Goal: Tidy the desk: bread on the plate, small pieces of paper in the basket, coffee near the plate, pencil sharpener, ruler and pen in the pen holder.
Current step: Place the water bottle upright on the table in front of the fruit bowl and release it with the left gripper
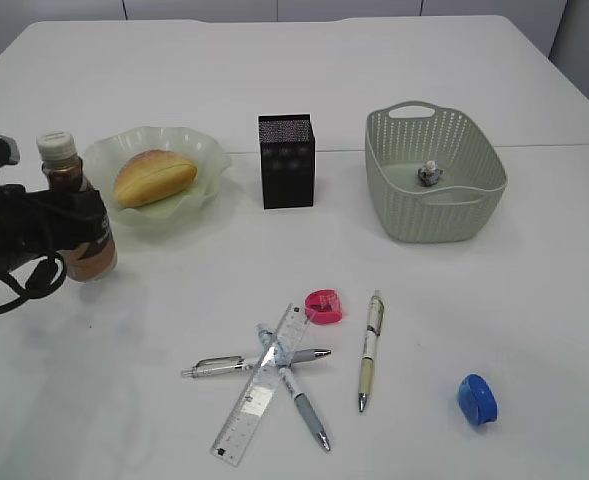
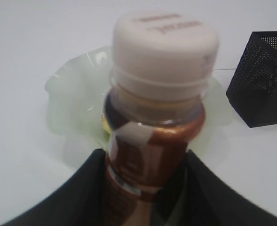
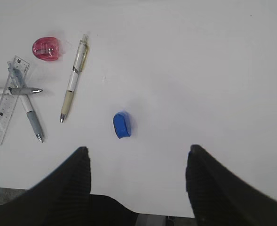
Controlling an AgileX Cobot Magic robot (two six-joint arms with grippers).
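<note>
While the left gripper (image 1: 74, 235) clasps the coffee (image 1: 74, 205) upright just beside the plate (image 1: 199, 150) holding the bread (image 1: 154, 177), the right gripper (image 3: 136, 162) hangs spread and empty. Ruler (image 1: 261, 385) and pens (image 1: 370, 350) lie on the desk (image 1: 534, 300)

What you can't see well

The left claw (image 1: 74, 235) covers the coffee's (image 1: 74, 215) middle — in the wrist view the bottle hides the bread behind it. The black pen holder (image 2: 263, 77), off to the claw's right, is cut by the edge — the cap's words are blurry.
</note>
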